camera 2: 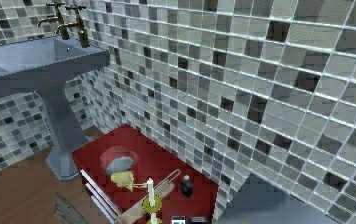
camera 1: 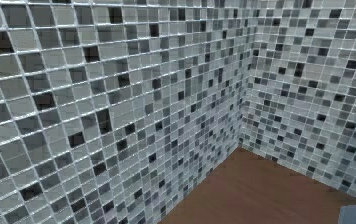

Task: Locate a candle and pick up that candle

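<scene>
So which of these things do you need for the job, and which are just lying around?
For the job:
- pale yellow stick candle on a greenish base

Just lying about:
- clear round glass bowl
- small dark bottle
- red low table
- blue-grey pedestal sink
- brass taps

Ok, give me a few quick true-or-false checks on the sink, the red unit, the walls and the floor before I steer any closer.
1. The sink stands on a pedestal. True.
2. Its taps are chrome. False: they look brass-coloured.
3. A pale candle-like stick stands on the red top. True.
4. The walls are plain paint. False: small grey, white and black tiles cover them.
5. The floor is white tile. False: it is brown and wood-like.
</scene>
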Motion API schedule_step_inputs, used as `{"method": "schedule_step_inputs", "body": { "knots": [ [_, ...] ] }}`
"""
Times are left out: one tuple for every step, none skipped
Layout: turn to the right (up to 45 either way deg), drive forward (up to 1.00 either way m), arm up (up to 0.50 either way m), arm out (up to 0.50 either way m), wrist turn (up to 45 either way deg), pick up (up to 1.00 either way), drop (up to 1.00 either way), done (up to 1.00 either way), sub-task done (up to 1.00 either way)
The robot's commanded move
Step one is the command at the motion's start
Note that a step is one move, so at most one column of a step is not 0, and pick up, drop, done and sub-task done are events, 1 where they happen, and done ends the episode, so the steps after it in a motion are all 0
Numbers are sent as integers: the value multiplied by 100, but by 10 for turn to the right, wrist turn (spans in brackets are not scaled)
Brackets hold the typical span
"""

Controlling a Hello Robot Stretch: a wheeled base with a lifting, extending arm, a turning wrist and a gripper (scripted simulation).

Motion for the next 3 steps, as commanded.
{"method": "schedule_step_inputs", "body": {
  "knots": [
    [0, 0, 0, 0, 450, 0, 0, 0, 0],
    [0, 0, 0, 0, 450, 0, 0, 0, 0],
    [0, 0, 0, 0, 210, 0, 0, 0, 0]
  ]
}}
